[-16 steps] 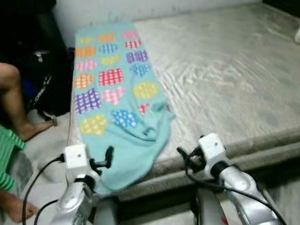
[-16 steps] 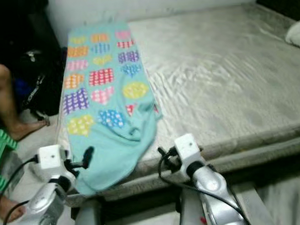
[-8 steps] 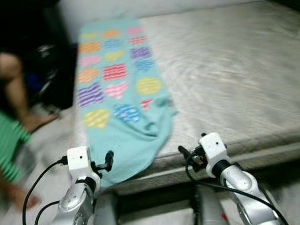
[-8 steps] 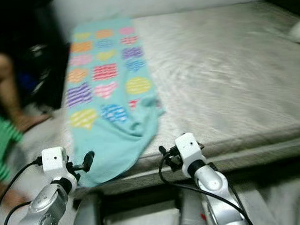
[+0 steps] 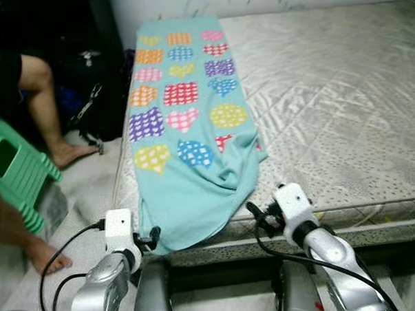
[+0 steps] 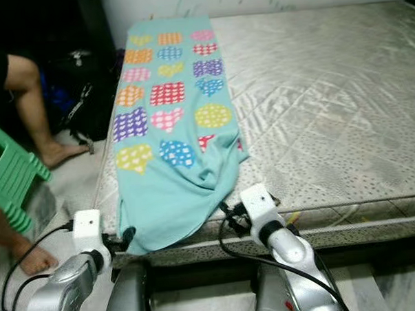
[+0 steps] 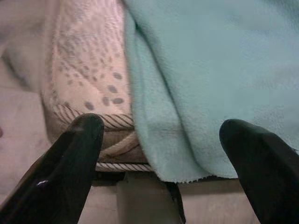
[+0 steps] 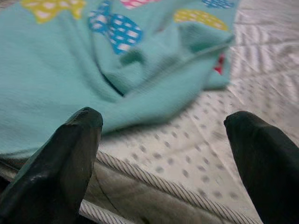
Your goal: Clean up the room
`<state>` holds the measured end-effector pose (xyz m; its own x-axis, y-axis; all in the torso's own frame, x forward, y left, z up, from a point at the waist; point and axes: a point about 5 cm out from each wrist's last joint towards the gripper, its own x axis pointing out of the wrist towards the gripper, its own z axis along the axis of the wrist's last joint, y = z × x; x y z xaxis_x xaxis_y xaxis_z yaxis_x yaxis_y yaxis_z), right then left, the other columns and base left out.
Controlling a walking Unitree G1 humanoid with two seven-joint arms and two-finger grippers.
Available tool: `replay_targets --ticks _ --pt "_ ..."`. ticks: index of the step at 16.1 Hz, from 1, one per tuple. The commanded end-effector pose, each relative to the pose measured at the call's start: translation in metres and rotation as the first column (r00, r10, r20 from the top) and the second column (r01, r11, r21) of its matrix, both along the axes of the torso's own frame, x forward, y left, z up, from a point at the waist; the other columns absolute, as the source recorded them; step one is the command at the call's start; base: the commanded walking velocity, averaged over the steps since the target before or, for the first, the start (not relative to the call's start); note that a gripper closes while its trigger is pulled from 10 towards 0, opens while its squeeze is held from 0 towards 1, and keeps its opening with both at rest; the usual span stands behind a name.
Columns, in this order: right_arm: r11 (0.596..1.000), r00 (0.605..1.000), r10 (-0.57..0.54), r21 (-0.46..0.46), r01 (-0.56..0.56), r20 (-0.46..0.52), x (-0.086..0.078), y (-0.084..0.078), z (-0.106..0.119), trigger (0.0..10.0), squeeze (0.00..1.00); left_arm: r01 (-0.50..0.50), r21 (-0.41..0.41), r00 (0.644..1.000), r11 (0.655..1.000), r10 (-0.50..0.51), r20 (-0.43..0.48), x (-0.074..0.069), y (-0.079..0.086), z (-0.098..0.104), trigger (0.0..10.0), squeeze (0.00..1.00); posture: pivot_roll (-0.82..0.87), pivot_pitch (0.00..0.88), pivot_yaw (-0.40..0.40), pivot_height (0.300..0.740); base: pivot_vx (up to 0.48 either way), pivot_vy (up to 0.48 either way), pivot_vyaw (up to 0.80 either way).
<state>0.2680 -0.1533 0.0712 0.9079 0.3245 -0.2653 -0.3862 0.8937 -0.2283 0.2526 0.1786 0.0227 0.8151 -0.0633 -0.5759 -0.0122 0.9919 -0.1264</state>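
Camera view has shifted since a second ago: robot has turned a little to the left, so the blanket (image 5: 190, 129) now sits more centred, and the blur of the half-second-old frame is gone. The blanket itself has not moved: teal with coloured hearts, it lies along the left side of the mattress (image 5: 328, 88), its near end rumpled and hanging over the front edge. Left gripper (image 7: 161, 154) has dropped lower and come up to the hanging corner; its fingers are spread wide, one in front of the mattress edge and one in front of the teal cloth, nothing held. Right gripper (image 8: 163, 154) is also spread wide and empty, hovering at the mattress edge just beside the rumpled fold. A person's legs (image 5: 47, 107) and a green stool (image 5: 12, 171) sit off to the left on the floor, near a dark bag (image 5: 94, 91). Judgement: approach is done and both grippers are lined up on the near end, so grabbing the blanket to fold or straighten it looks like the next step; no grasp made yet.
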Motion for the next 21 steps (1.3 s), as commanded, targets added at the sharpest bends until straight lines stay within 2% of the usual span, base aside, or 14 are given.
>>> replay_targets --ticks 1,3,6,11,12,13,14,16,20,21 --pt "1.0 1.0 -0.016 -0.002 0.016 0.014 0.0 -0.003 0.005 10.0 0.0 0.0 0.005 1.0 1.0 0.0 -0.008 -0.001 0.004 -0.005 10.0 0.0 -0.14 0.068 0.034 0.553 0.0 0.0 0.0" --pt "0.999 0.999 -0.04 -0.013 0.04 0.02 -0.002 -0.01 0.008 10.0 0.0 0.036 -0.025 0.998 0.999 -0.037 -0.046 0.008 -0.005 -0.017 10.0 0.0 -0.17 0.079 0.033 0.553 0.0 0.0 0.0" --pt "0.998 0.997 -0.064 -0.018 0.065 0.03 -0.004 -0.016 0.011 10.0 0.0 0.027 -0.042 0.998 0.999 -0.029 -0.061 0.017 -0.007 -0.025 10.0 0.0 -0.18 0.085 0.035 0.553 0.0 0.0 0.0" --pt "0.996 0.996 -0.081 -0.028 0.081 0.025 -0.007 -0.023 0.013 10.0 0.0 0.05 -0.014 0.996 0.999 -0.051 -0.066 0.019 -0.007 -0.025 10.0 0.0 -0.19 0.09 0.042 0.553 0.0 0.0 0.0" --pt "0.996 0.996 -0.083 -0.028 0.083 0.025 -0.006 -0.023 0.013 10.0 0.0 0.046 -0.017 0.996 0.999 -0.047 -0.073 0.017 -0.005 -0.027 4.2 0.0 -0.18 0.089 0.041 0.553 0.0 0.0 0.0" --pt "0.997 0.997 -0.077 -0.02 0.078 0.024 -0.005 -0.021 0.013 10.0 0.0 0.036 -0.021 0.995 0.999 -0.037 -0.096 0.015 -0.004 -0.03 0.0 0.0 -0.18 0.089 0.041 0.553 0.0 0.0 0.0" --pt "0.998 0.998 -0.056 0.005 0.056 0.018 -0.005 -0.017 0.015 10.0 0.0 0.027 -0.019 0.994 0.999 -0.029 -0.102 0.015 -0.002 -0.031 0.0 0.0 -0.18 0.089 0.041 0.553 0.0 0.0 0.0" --pt "0.991 0.998 0.057 0.122 -0.053 -0.032 -0.012 -0.006 0.019 10.0 0.0 0.025 -0.006 0.993 1.0 -0.026 -0.112 0.014 0.003 -0.03 0.0 0.0 -0.18 0.085 0.046 0.553 0.0 0.0 0.0" --pt "0.965 0.968 0.208 0.193 -0.179 -0.143 -0.03 -0.004 0.012 10.0 0.0 0.029 -0.004 0.992 1.0 -0.029 -0.126 0.014 0.007 -0.031 0.0 0.0 -0.18 0.084 0.053 0.553 0.0 0.0 0.0" --pt "0.963 0.964 0.218 0.196 -0.187 -0.153 -0.032 -0.005 0.012 10.0 0.0 0.025 -0.007 0.991 1.0 -0.026 -0.131 0.013 0.008 -0.032 0.0 0.0 -0.18 0.084 0.053 0.553 0.0 0.0 0.0"
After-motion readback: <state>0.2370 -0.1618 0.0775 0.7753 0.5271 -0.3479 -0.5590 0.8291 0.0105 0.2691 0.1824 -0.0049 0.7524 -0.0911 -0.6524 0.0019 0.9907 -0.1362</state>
